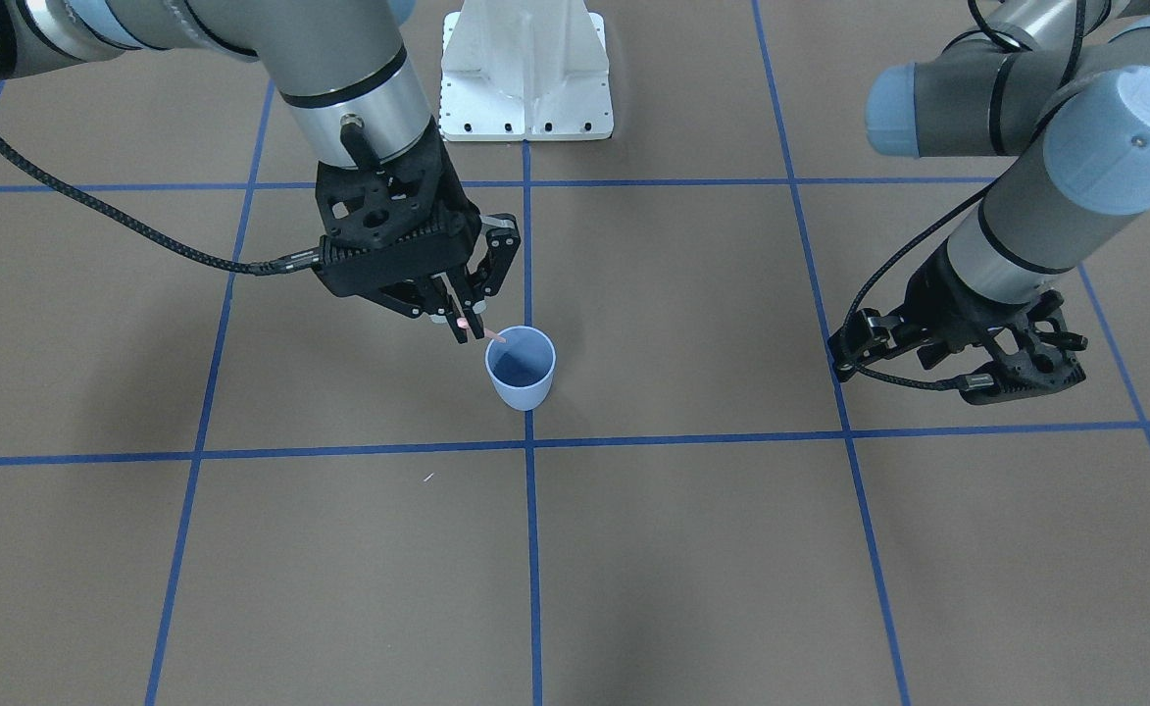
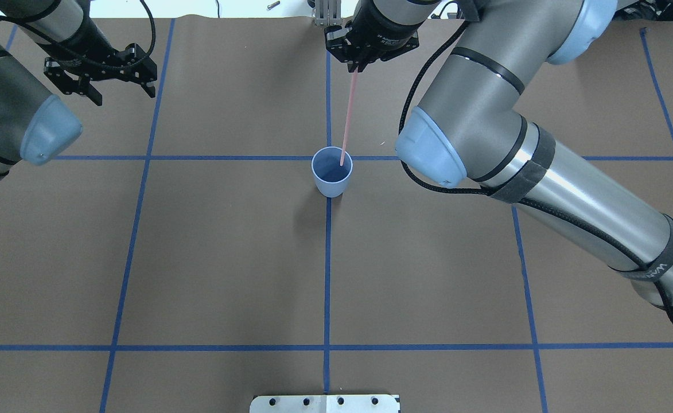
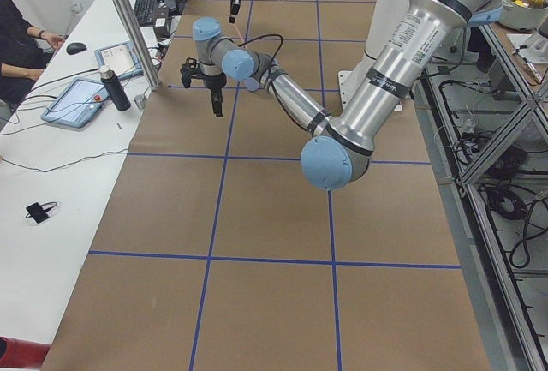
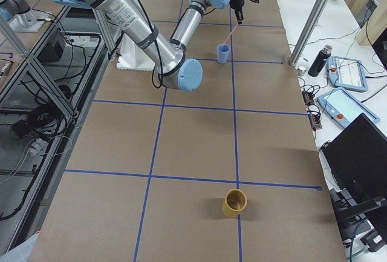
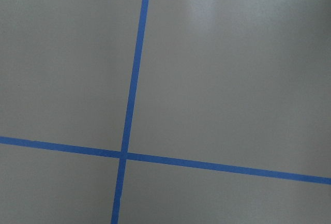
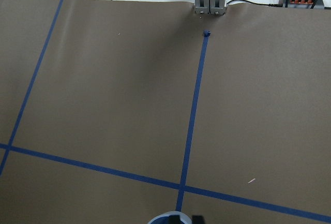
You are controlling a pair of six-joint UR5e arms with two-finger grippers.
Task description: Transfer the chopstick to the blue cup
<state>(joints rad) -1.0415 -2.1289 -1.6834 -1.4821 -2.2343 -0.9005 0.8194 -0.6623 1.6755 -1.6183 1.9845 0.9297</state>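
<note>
Brown bench (image 2: 227, 258), marked into squares with blue tape (image 2: 327, 275). Pink chopstick (image 2: 347, 117) is off the bench and tilted. Its upper end is gripped and its lower end sits inside the mouth of the blue cup (image 2: 330, 186), close to the rim. Contact with the cup's floor cannot be determined. The blue cup stands upright at a tape crossing on the centre line. Right hand (image 2: 354, 66) is above and beyond the cup, clenched on the chopstick's top end. Left hand (image 2: 124, 92) is well apart at the far left of the bench, with its fingers spread wide, grasping nothing. A tan cup (image 4: 234, 203) stands upright near the bench's right end, far from both hands.
</note>
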